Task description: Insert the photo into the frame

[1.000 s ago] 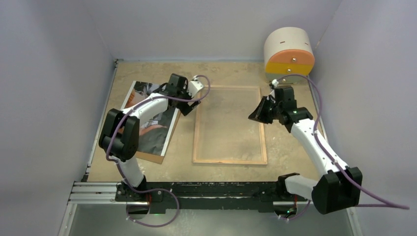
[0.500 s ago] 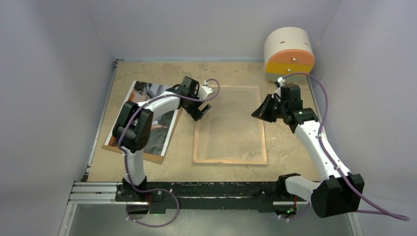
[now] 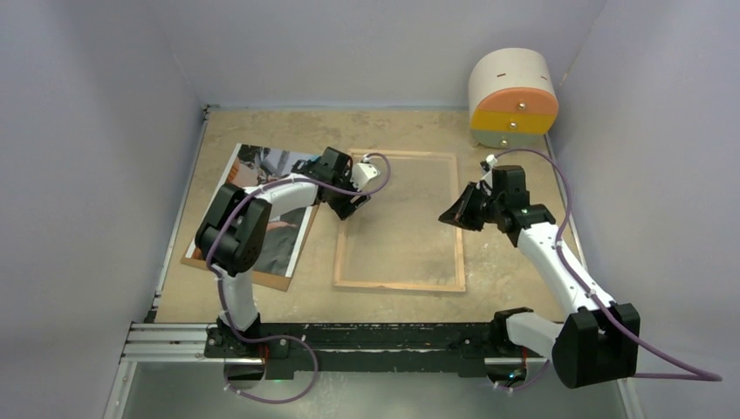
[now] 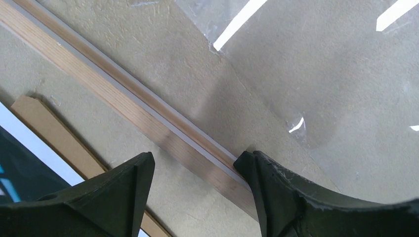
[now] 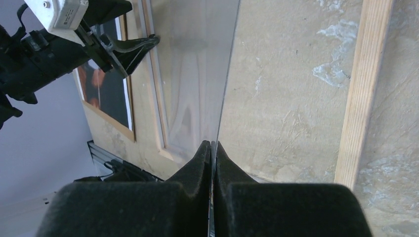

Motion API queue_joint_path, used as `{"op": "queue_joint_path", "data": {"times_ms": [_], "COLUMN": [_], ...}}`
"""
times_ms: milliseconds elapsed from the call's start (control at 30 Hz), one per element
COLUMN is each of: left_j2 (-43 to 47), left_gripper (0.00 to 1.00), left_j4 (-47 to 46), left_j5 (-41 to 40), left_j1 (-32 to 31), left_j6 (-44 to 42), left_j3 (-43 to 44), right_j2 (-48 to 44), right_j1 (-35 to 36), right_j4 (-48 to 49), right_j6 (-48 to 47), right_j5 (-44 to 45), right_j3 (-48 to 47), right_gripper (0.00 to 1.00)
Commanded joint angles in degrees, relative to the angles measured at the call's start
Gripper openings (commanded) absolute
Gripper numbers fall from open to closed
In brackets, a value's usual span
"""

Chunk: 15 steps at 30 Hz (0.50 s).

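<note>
On the tan bench (image 3: 419,131), one frame (image 3: 397,284) lies in the centre, wood side up. Of two grippers, the left gripper (image 4: 195,158) stands apart astride the frame's left rail. The right gripper (image 5: 213,144) is clamped on the glass pane (image 5: 197,59). At left, one photo (image 3: 281,244) lies on one hardboard sheet (image 3: 262,279). Far right stands one round drawer box (image 3: 513,96), and the walls (image 3: 87,131) are pale lilac.

Lab booth, plain lilac walls (image 3: 87,131)
</note>
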<state>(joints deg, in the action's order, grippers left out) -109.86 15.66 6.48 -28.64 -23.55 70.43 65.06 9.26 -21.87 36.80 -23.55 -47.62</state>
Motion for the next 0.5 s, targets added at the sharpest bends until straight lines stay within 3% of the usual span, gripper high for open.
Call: {"op": "queue_joint_path", "data": {"times_ms": [0, 167, 400, 467], "left_j2": [1.57, 1.06, 2.48, 2.88], "left_gripper": [0.69, 0.59, 0.58, 0.51], "left_j4": [0.06, 0.86, 2.09, 3.08], "left_j5": [-3.92, -4.77, -1.48, 0.57], "left_j1": [0.43, 0.51, 0.52, 0.52], "left_j6": [-4.33, -5.82, -5.34, -5.7], "left_j3": [-3.44, -2.76, -2.46, -2.47], "right_j2": [-2.31, -3.05, -5.53, -6.04], "right_j1": [-0.13, -0.12, 2.18, 3.25], "right_j4": [3.26, 5.09, 9.14, 10.13], "right_j6": [1.88, 4.09, 8.6, 9.76], "right_j5": [-2.89, -4.45, -4.48, -3.74], "right_j3": [0.66, 1.62, 5.92, 6.66], "right_gripper": [0.0, 0.0, 0.0, 0.0]}}
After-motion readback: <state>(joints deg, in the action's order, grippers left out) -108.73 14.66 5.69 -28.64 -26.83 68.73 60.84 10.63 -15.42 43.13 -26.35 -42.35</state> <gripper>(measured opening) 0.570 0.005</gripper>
